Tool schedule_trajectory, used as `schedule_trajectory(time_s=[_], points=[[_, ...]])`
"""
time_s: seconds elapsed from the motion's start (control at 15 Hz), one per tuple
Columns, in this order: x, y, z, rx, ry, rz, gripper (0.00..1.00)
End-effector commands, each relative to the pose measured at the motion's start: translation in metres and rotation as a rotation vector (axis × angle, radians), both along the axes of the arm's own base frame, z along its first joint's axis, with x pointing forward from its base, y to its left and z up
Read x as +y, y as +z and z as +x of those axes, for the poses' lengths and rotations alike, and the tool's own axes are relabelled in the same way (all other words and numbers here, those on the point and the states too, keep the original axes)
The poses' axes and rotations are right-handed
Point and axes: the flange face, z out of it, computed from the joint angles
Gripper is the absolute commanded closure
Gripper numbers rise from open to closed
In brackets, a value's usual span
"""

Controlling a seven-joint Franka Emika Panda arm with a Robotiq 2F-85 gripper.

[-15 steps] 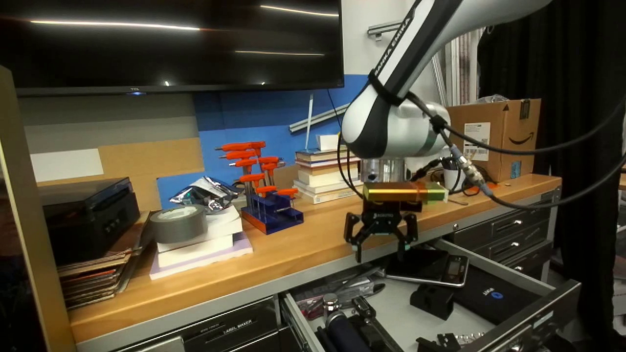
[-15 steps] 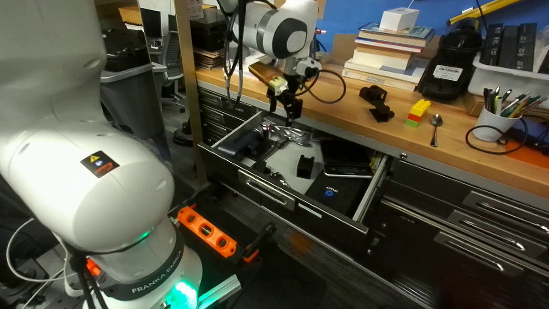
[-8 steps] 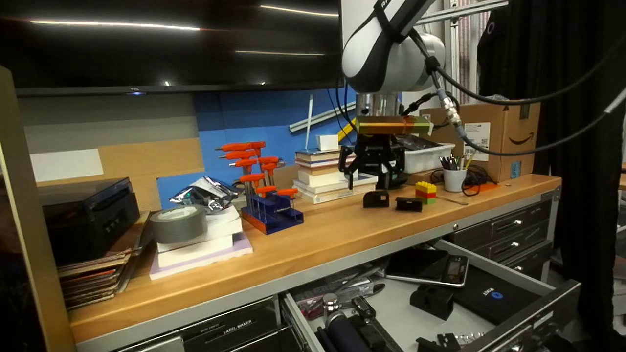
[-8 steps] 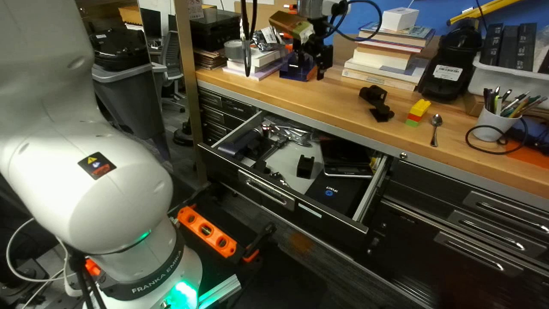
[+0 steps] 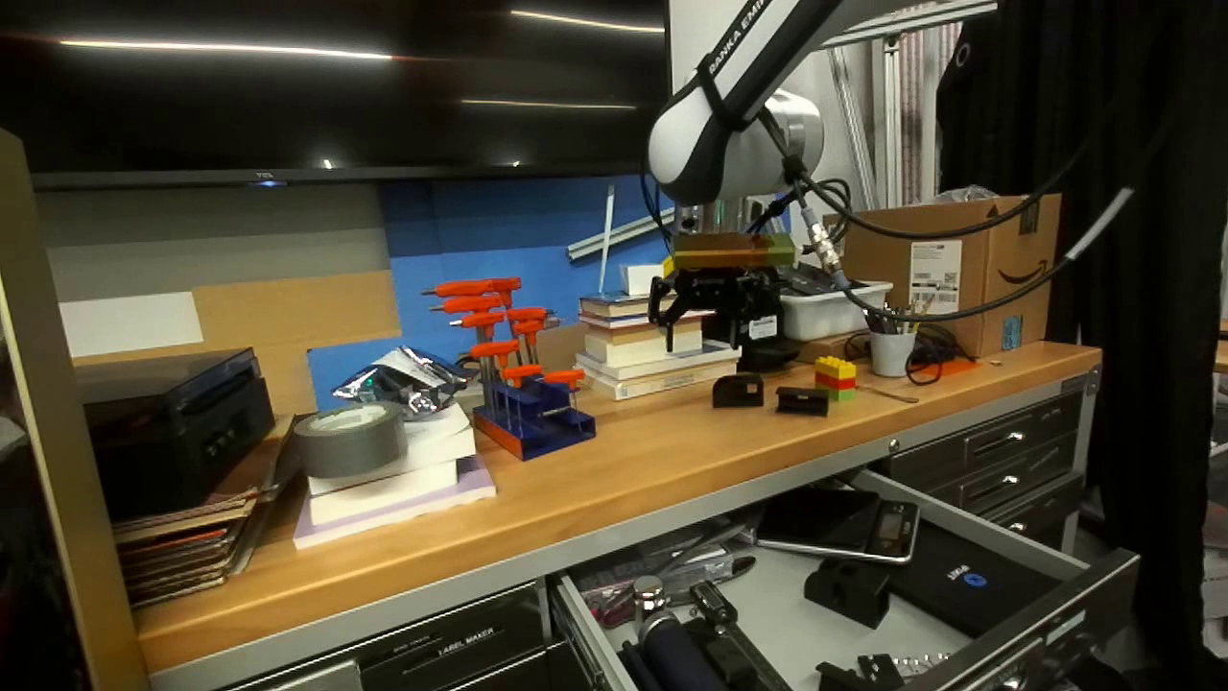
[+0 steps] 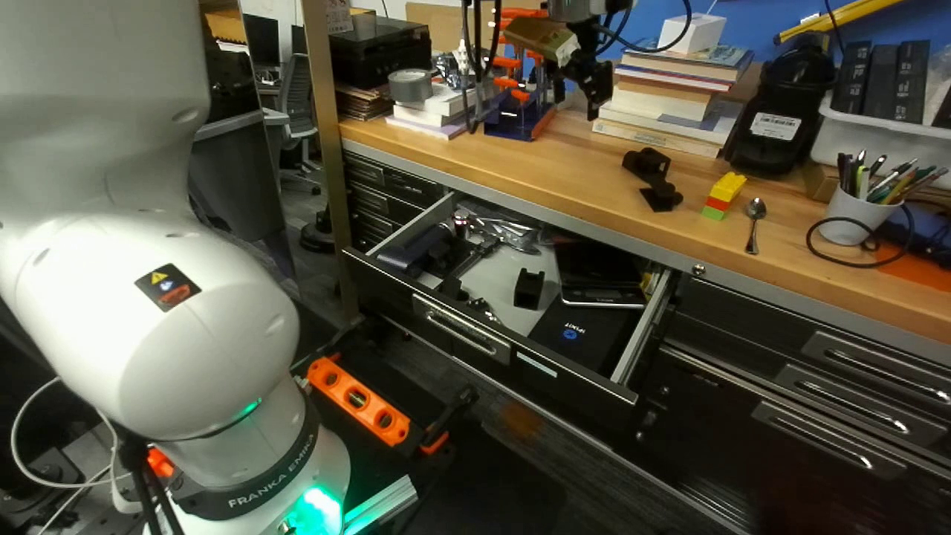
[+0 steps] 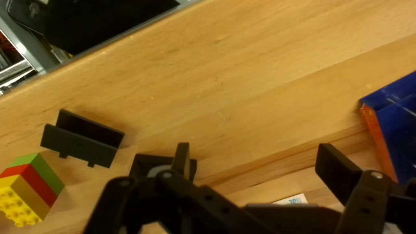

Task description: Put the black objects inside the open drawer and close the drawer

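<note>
Objects [image 7: 82, 144] in black, a pair, lie on the bench [image 7: 227, 81], lower than the wide-spread gripper [image 7: 253, 159] and to one side. In the wrist view a finger [image 7: 180, 157] partly hides the nearer object [image 7: 143, 161]; in an exterior view the drawer [image 5: 782, 600] is cut off.

Black screen [image 5: 336, 110] reflecting light streaks [image 5: 225, 49], blue wall panel [image 5: 480, 226], wooden worktop [image 5: 624, 470], black curtain [image 5: 1146, 384], dark floor [image 6: 594, 461]

Wooden benchtop [image 5: 633, 461] under two black objects [image 7: 79, 143], toy bricks [image 6: 723, 195], spoon [image 6: 755, 211], cup [image 6: 853, 217], book stack [image 6: 660, 102]
</note>
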Motion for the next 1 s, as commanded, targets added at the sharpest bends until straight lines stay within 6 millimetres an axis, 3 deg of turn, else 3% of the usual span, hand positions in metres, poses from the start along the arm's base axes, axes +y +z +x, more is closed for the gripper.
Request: schedule_trajectory(time_s=[0.0, 0.47, 0.93], points=[[-0.017, -0.015, 0.044, -0.032, -0.038, -0.042, 0.00], [-0.073, -0.039, 0.093, -0.061, -0.123, -0.140, 0.00], [-0.105, -0.066, 0.112, -0.043, -0.180, -0.167, 0.00]])
